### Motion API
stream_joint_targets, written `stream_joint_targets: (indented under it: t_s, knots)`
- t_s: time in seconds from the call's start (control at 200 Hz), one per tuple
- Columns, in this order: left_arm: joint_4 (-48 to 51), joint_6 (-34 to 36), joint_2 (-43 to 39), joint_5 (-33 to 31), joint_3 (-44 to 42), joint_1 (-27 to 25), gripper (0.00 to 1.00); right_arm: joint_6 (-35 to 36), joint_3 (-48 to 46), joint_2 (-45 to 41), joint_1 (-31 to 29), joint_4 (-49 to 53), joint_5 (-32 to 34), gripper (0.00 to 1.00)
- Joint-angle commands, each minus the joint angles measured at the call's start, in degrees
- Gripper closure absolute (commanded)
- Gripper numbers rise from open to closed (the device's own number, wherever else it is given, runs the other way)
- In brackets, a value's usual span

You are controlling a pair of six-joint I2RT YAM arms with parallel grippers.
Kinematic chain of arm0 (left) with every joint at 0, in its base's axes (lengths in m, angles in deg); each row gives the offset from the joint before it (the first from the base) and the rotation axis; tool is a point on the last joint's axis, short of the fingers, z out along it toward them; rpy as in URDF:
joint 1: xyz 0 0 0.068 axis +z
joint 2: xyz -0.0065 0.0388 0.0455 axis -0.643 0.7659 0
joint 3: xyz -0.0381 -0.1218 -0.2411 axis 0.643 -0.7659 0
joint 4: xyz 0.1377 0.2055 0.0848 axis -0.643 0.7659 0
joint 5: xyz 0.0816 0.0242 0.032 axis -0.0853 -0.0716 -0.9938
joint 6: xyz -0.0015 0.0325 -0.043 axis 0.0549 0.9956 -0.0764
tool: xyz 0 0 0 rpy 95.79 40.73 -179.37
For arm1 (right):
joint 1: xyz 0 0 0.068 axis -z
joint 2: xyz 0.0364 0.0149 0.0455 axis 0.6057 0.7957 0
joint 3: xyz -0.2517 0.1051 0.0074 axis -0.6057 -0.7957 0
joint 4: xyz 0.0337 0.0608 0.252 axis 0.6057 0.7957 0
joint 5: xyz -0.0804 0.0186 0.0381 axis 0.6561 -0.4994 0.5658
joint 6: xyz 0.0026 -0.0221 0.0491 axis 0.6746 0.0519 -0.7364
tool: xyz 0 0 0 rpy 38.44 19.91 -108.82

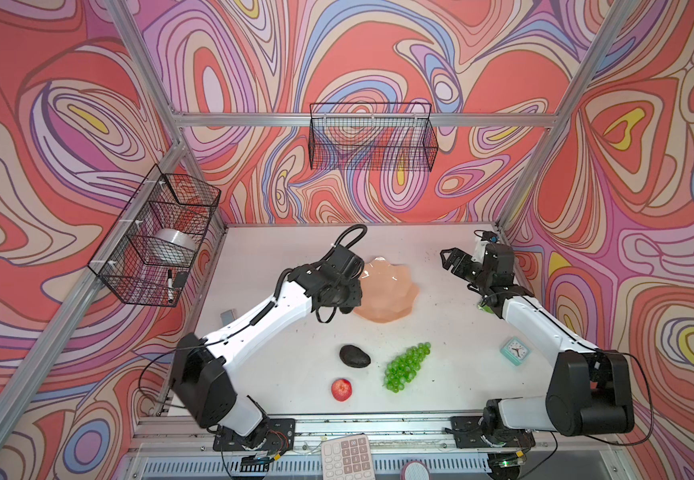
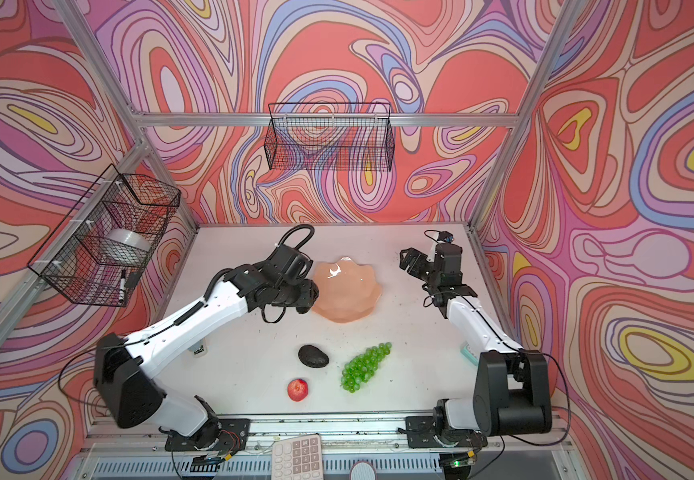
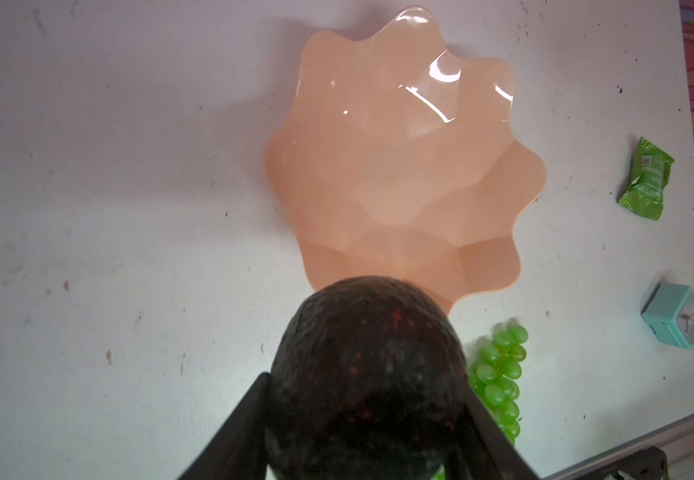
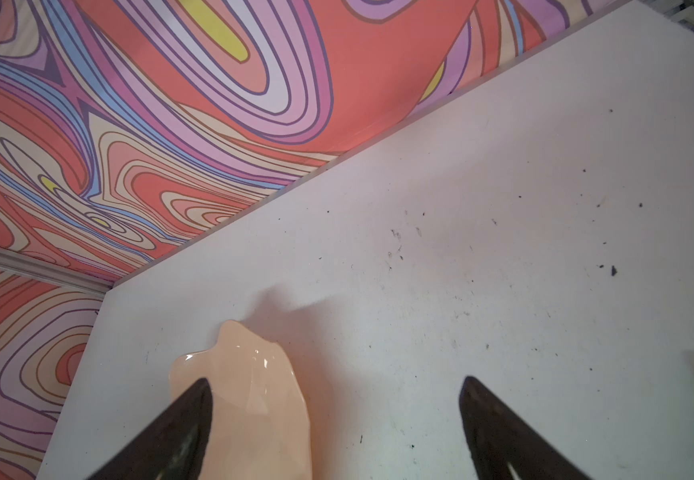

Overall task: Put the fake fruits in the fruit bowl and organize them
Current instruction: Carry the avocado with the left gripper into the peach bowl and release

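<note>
The white table (image 1: 287, 365), speckled with dark flecks, fills the floor of the booth. The left arm (image 1: 253, 320) stretches from the near left corner toward the middle, and the right arm (image 1: 536, 320) runs up the right edge toward the far right corner. A long wire basket (image 1: 372, 137) hangs on the back wall and a divided wire basket (image 1: 158, 237) on the left wall. The bowl (image 1: 391, 291), peach-pink with a wavy rim, sits upright in the far middle of the table. The left claw (image 3: 364, 386) hangs at the bowl's near left edge, pinching a dark avocado (image 3: 370, 332) by its sides. In the left wrist view the fruit's rounded end overlaps the rim, but I cannot tell whether it is over the bowl or just outside it. The right claw (image 4: 337, 382) hovers near the bowl's right side, its jaws spread wide over bare table. A calculator (image 1: 345, 457) lies off the table below the front rail. The grapes (image 1: 407, 365) lie on the table in the near middle, well apart from the bowl. The second avocado (image 1: 354, 356) lies just to their left. The apple (image 1: 341, 389) sits in front of that avocado, nearest the front edge. A small teal clock (image 1: 515, 351) stands by the right arm. A green packet (image 3: 646, 180) lies near the table's right edge, beyond the clock.
</note>
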Motion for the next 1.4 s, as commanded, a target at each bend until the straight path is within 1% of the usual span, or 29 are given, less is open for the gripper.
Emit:
stream_joint_targets:
  t_s: [0.0,0.105,0.22,0.406,0.696,0.856,0.956,1.006,1.066,1.111,1.272,1.397]
  knots:
    - [-0.03,5.04,8.69,1.10,8.41,-0.29,0.61,0.47,-1.73,-3.53,0.16,3.27,0.98,0.04]
    - [1.30,6.44,16.62,0.76,16.15,-0.29,0.61,0.92,-2.61,-5.51,0.18,5.02,1.65,0.04]
    - [1.30,6.65,23.72,1.64,21.61,-0.29,0.61,1.00,-3.88,-7.33,0.18,6.14,1.75,0.04]
    - [1.64,5.80,32.13,0.75,27.16,-0.29,0.61,0.98,-5.50,-8.90,0.18,7.29,1.64,0.04]
    - [1.19,4.11,40.66,-0.42,32.42,-0.29,0.61,0.84,-6.07,-9.50,0.18,7.91,1.18,0.05]
    - [1.32,2.88,42.39,-0.72,32.44,-0.12,0.60,0.92,-6.04,-9.68,0.18,7.93,1.16,0.05]
    - [1.54,2.51,42.76,-0.32,32.44,-0.03,0.56,0.83,-5.97,-9.60,0.18,7.92,1.13,0.05]
    - [1.55,2.39,42.74,-0.15,32.39,0.06,0.51,0.83,-5.91,-9.59,0.18,8.00,1.14,0.05]
    - [1.55,2.35,42.59,0.49,32.35,0.14,0.43,0.83,-5.81,-9.59,0.18,7.98,1.20,0.05]
    - [1.57,2.35,42.31,0.99,32.35,0.23,0.38,0.87,-5.62,-9.63,0.18,8.06,1.22,0.04]
    - [0.89,1.88,38.96,1.18,30.99,0.66,0.29,1.09,-4.86,-9.68,0.18,8.30,1.18,0.05]
    - [-1.04,1.16,33.30,0.87,28.21,1.53,0.23,1.70,-4.02,-9.68,0.14,8.54,-0.05,0.06]
